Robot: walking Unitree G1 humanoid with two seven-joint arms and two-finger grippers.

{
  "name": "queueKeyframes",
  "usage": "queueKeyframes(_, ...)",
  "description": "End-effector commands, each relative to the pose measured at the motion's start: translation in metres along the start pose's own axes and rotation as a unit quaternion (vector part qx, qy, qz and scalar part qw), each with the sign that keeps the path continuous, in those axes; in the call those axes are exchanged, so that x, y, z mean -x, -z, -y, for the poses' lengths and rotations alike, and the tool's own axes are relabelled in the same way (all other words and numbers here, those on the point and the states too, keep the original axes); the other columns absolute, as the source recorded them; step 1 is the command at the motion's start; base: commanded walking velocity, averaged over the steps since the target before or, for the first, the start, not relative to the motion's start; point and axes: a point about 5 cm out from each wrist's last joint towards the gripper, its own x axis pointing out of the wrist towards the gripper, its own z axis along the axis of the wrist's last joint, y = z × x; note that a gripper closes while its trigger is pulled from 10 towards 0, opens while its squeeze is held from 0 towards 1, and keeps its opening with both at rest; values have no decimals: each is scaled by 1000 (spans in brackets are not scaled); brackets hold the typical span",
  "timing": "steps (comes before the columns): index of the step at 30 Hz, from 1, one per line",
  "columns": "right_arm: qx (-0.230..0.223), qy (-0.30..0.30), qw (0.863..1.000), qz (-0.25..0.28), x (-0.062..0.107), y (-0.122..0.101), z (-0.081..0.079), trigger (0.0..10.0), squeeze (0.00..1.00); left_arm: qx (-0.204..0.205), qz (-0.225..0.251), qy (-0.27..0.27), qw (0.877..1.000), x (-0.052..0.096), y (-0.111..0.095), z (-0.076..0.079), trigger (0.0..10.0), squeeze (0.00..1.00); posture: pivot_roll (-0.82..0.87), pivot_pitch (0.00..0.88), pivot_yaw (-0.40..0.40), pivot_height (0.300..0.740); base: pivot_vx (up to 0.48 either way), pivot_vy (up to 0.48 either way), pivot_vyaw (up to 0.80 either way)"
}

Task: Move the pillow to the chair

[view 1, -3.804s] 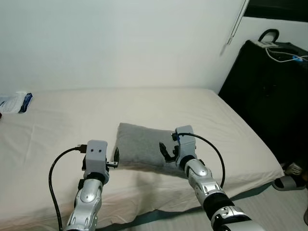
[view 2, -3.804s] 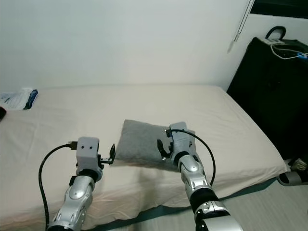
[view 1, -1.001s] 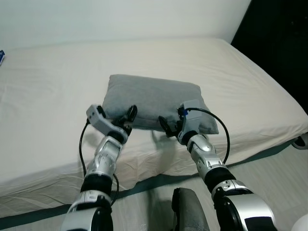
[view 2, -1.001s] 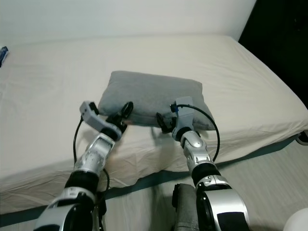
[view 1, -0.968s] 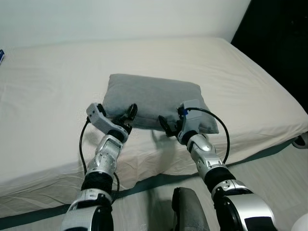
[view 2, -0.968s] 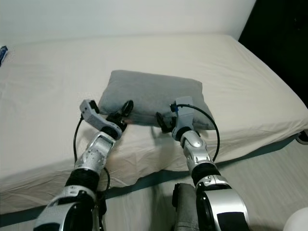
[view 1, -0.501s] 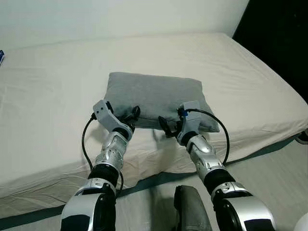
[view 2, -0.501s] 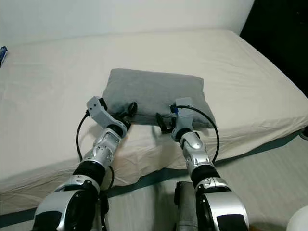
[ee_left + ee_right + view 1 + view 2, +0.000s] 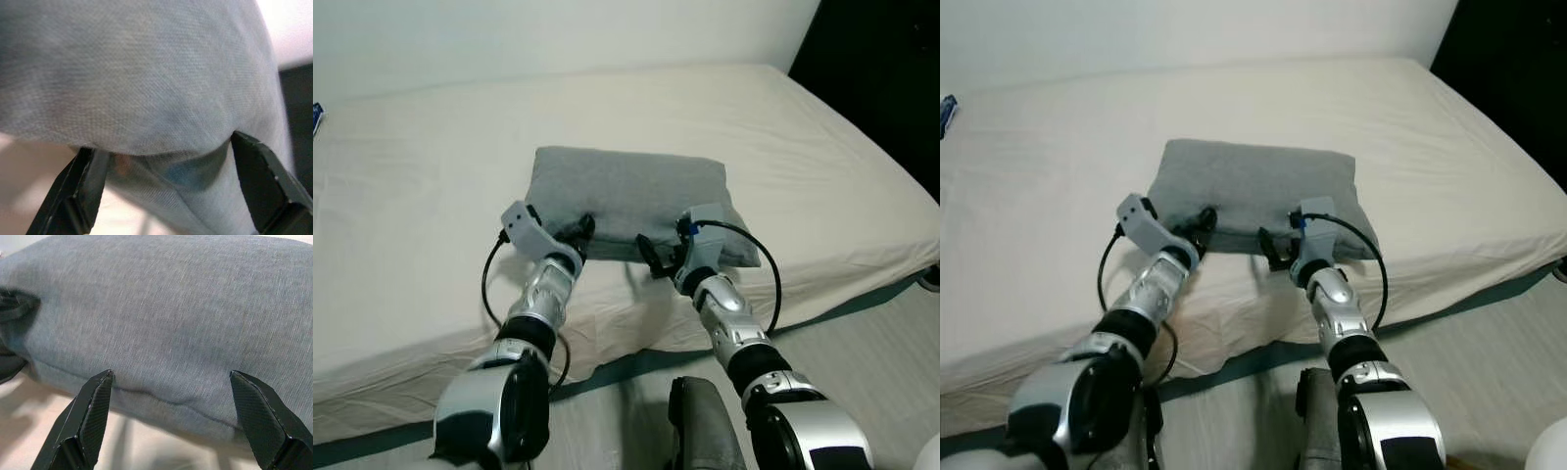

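Note:
A grey pillow (image 9: 626,196) lies flat on the cream-sheeted bed (image 9: 431,196), close to its near edge. My left gripper (image 9: 579,231) is open against the pillow's near-left edge; in the left wrist view (image 9: 166,147) the bulging seam of the pillow (image 9: 146,73) sits between its spread fingers (image 9: 80,191). My right gripper (image 9: 651,257) is open at the pillow's near edge, right of centre. In the right wrist view (image 9: 171,377) the pillow (image 9: 171,318) spans the gap between the wide fingers (image 9: 259,416).
The bed's near edge (image 9: 636,357) runs just below both forearms, with pale floor (image 9: 862,343) beyond it at the right. A tall black object (image 9: 891,88) stands past the bed's right side. A dark grey rounded shape (image 9: 700,431) sits low between my arms.
The left gripper has pushed forward until its fingers straddle the pillow's near-left edge. The right gripper has stayed at the pillow's front edge. The head view tilted well down.

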Motion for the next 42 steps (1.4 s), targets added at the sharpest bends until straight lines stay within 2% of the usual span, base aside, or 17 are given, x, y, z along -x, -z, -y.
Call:
queueKeyframes(1,-7,4,1000,-4,1,3,0,10000,0,36,5,-37,999,1,2,-9,10000,0,8,171,-32,535,0,0,0)
queueKeyframes(4,-7,5,1000,-3,1,3,0,10000,0,42,14,-52,998,1,0,-11,10000,0,3,169,-30,535,0,0,0)
queueKeyframes(6,-7,8,1000,0,1,1,2,10000,0,75,67,-102,990,2,-18,-27,10000,0,-1,164,-31,535,0,0,0)
queueKeyframes(9,-7,9,1000,0,1,0,2,10000,0,77,74,-109,988,3,-21,-30,10000,0,-2,163,-31,535,0,0,0)
queueKeyframes(14,-7,9,1000,1,1,1,2,10000,0,48,78,-92,992,2,-23,-26,10000,0,2,160,-34,535,0,0,0)
queueKeyframes(15,-7,9,1000,1,1,1,2,10000,0,44,80,-78,993,2,-22,-22,7098,0,2,158,-36,535,0,0,0)
queueKeyframes(16,-6,9,1000,0,1,1,2,10000,0,44,83,-70,993,2,-21,-19,0,0,2,158,-36,535,0,0,0)
queueKeyframes(23,-5,7,1000,1,0,0,0,10000,0,65,84,-38,994,1,-13,-8,0,0,-4,156,-34,535,0,0,0)
queueKeyframes(30,-5,9,1000,3,0,-1,2,10000,0,54,85,-21,995,1,-13,-4,0,0,-3,156,-36,535,0,0,0)
queueKeyframes(34,-3,8,1000,5,0,-2,2,10000,0,25,90,-5,996,1,-17,-4,0,0,-2,147,-36,535,0,0,0)
queueKeyframes(35,-6,7,1000,11,-1,-5,2,10000,0,1,99,4,995,1,-23,-6,0,0,-1,146,-35,535,0,0,0)
queueKeyframes(36,-6,7,1000,11,-1,-5,2,10000,0,1,99,4,995,1,-23,-6,0,0,-1,146,-35,535,0,0,0)
queueKeyframes(37,-16,8,1000,21,-1,-9,4,10000,0,-27,120,12,992,2,-37,-12,0,0,3,131,-35,535,0,0,0)
queueKeyframes(39,-16,8,1000,21,-1,-9,4,10000,0,-27,120,12,992,2,-37,-12,0,0,3,131,-35,535,0,0,0)
queueKeyframes(40,-28,10,999,28,-1,-12,6,10000,0,-51,148,12,988,5,-55,-23,0,0,8,127,-35,535,0,0,0)
queueKeyframes(41,-28,10,999,28,-1,-12,6,10000,0,-51,148,12,988,5,-55,-23,0,0,8,127,-35,535,0,0,0)
queueKeyframes(42,-35,12,999,28,1,-11,9,10000,0,-66,186,2,980,11,-78,-38,0,0,12,125,-35,535,0,0,0)
